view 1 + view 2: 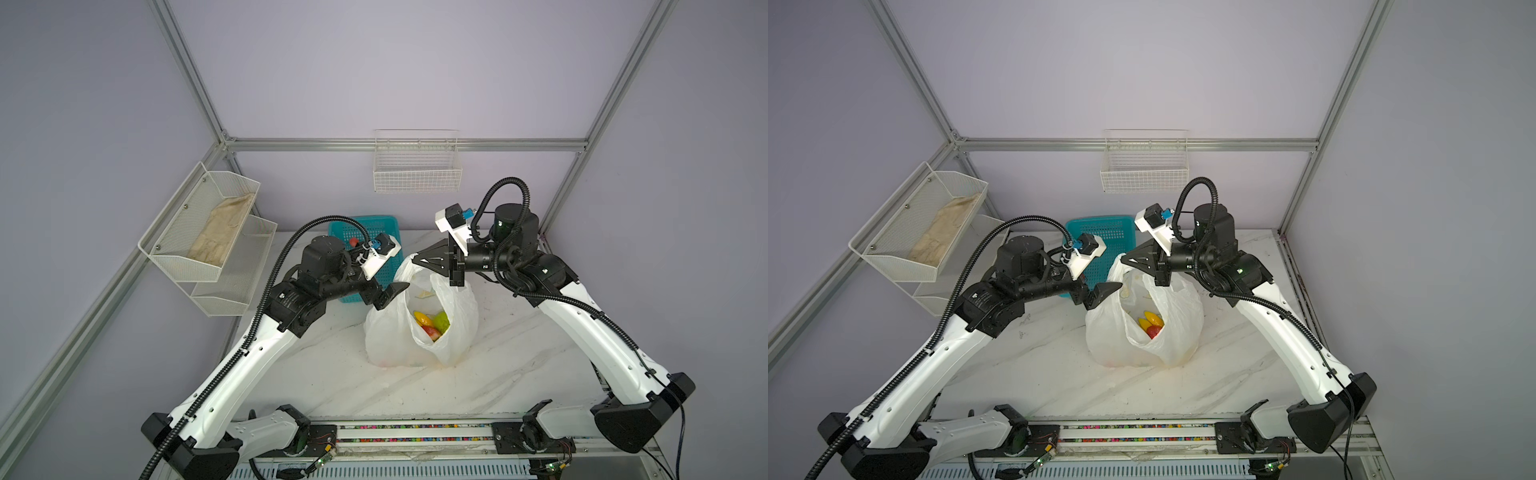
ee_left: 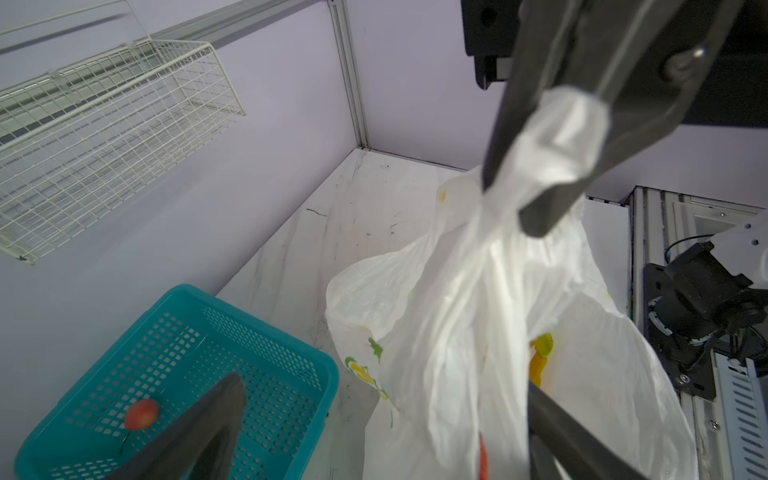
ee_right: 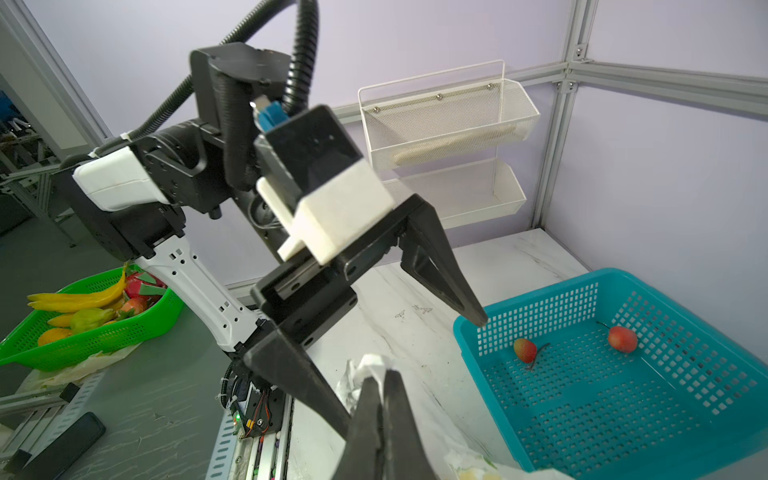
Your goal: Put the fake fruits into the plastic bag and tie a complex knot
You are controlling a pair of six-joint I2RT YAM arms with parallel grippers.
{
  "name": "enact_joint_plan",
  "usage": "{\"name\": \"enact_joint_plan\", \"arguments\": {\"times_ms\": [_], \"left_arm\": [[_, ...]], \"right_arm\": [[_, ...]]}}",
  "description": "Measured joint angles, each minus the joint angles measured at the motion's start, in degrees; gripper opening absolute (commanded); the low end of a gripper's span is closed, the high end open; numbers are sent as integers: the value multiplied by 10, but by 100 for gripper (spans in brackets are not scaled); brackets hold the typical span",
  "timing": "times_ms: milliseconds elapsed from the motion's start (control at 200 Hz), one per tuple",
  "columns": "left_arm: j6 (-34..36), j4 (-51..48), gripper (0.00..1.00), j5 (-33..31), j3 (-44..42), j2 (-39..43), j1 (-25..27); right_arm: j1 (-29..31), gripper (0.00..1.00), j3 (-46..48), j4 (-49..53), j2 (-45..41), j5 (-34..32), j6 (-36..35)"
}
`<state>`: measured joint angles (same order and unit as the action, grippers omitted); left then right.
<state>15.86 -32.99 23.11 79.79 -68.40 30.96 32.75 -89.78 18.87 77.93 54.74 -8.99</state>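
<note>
Task item: plastic bag (image 1: 388, 338), mid-table on the marble top (image 1: 316, 374), slumped, mouth gaping upward. In both top views yellow and red fake fruits (image 1: 432, 325) show inside it, green only in the top left one. 1 handle (image 2: 552, 137) is drawn up and bunched, pinched between the pressed-together fingers of the right gripper (image 1: 417, 258), which hangs over the bag's far rim. The 2nd handle: can't tell where it lies. No knot yet.

Left gripper (image 1: 392, 296) is at the bag's left rim, jaws spread wide with the bag's bunched film between them. Whether a finger touches the film: can't tell.

Just behind the bag is the teal basket (image 3: 598, 276), with 2 red fruits (image 3: 525, 350) loose on its floor, apart from each other.

Judgement: the step in hand reads as tying, not loading, though 2 fruits are outside the bag and only 1 handle is gripped.

The next move calls for:
- The left gripper stays at the bag, with its jaws round the bunched film.
- It closes on the bag's film. This is thin, likely to slide out, so centre the jaws and close fully.
- The right's job then is to open and let go of the handle as the left takes it.
- The 2nd handle must be found before any knot.
</note>
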Motion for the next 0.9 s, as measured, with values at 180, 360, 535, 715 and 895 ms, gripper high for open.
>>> {"name": "enact_joint_plan", "arguments": {"times_ms": [180, 360, 535, 715, 895], "left_arm": [[23, -16, 91, 80, 38, -37, -21], [35, -19, 68, 140, 53, -67, -21], [23, -6, 39, 176, 53, -73, -21], [-17, 71, 8, 193, 2, -33, -27], [-67, 148, 0, 187, -97, 25, -38]], "right_arm": [[0, 0, 0, -5, -3, 18, 12], [0, 0, 0, -24, -2, 30, 31], [0, 0, 7, -43, -2, 33, 48], [0, 24, 23, -57, -4, 3, 65], [0, 65, 72, -60, -40, -96, 89]]}}
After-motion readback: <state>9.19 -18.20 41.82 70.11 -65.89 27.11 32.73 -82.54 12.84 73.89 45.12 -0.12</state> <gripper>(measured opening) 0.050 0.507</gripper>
